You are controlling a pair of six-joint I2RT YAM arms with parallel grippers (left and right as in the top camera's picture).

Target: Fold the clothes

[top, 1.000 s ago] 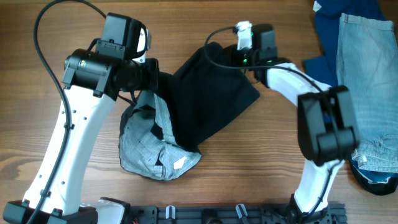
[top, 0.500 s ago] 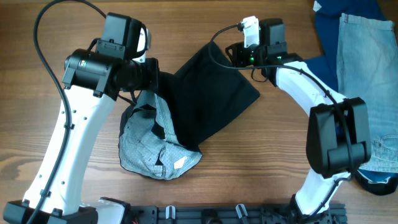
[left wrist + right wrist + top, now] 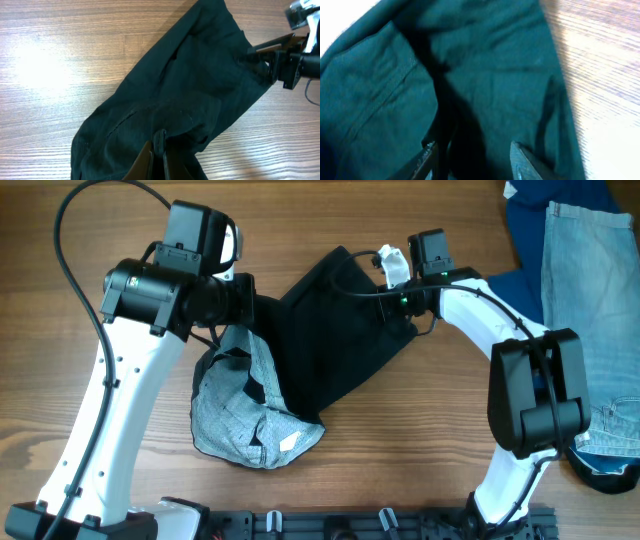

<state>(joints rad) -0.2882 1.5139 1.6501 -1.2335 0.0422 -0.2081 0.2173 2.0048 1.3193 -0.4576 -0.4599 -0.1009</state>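
Wood-grain brown laminate makes up the counter (image 3: 400, 450), its boards running left to right. A bright patch of glare lies across it on the left of the left wrist view. Nothing of the room beyond the counter shows. A black rail (image 3: 350, 525) runs along the near edge between the two arm bases.

The black garment (image 3: 335, 340) lies in the middle of the counter between the arms, spread slantwise from the far centre toward the near left. Its pale grey lining (image 3: 235, 420) is turned out in a crumpled heap at the near-left end, touching the counter.

The left gripper (image 3: 159, 150) has its fingers drawn together on a raised fold of the black garment, and the cloth puckers just ahead of the tips. The right gripper (image 3: 472, 159) hangs over the garment's far-right part with its fingers apart. Only dark cloth shows between them, and whether the tips touch it cannot be told.

At the far right of the counter, well apart from the garment, light-blue jeans (image 3: 590, 300) lie lengthwise from far to near. A dark blue cloth (image 3: 525, 230) lies under their left edge.
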